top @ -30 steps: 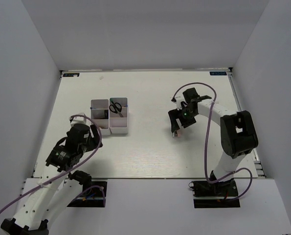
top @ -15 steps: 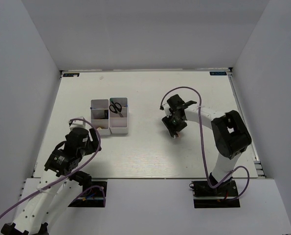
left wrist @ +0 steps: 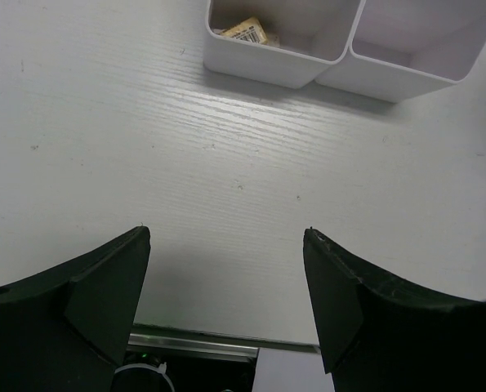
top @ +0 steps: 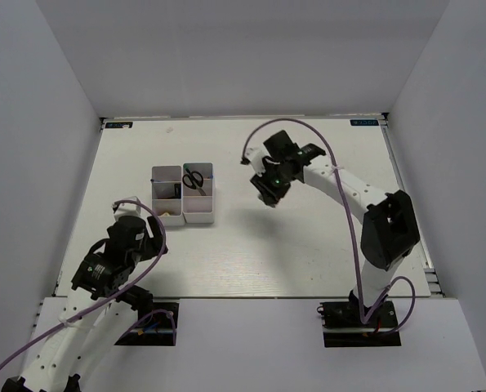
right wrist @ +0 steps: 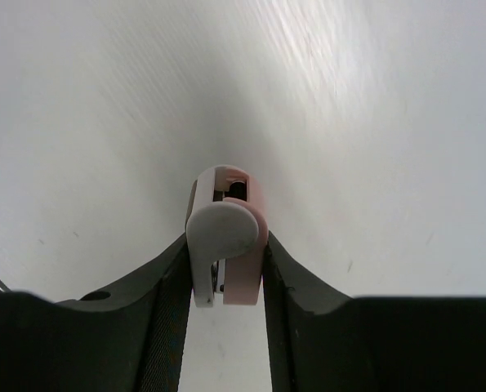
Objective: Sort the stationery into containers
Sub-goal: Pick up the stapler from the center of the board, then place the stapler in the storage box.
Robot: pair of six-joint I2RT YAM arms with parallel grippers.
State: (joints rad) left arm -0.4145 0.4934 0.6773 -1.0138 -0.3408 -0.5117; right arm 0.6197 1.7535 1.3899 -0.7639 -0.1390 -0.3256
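Observation:
The containers [top: 183, 194] form a white 2x2 block left of the table's centre. Black-handled scissors [top: 193, 178] lie in the far-right bin, and a beige eraser [left wrist: 244, 31] sits in the near-left bin [left wrist: 267, 69]. Right of the block, my right gripper [top: 269, 194] hangs above the table. In the right wrist view the right gripper [right wrist: 225, 245] is shut on a small pink-and-white stationery piece [right wrist: 226, 216], held upright between the pads. My left gripper [left wrist: 226, 237] stands open and empty over bare table, nearer than the bins, and shows as [top: 138, 222] from above.
A dark item [top: 177, 190] lies in one of the left bins. White walls close in the table on the left, right and far sides. A metal strip [left wrist: 193, 347] runs along the near table edge under the left gripper.
The right gripper closed on the pink-and-white piece, lifted it off the table and carried it left and farther away, toward the bins. The left arm drew back slightly toward the near edge.

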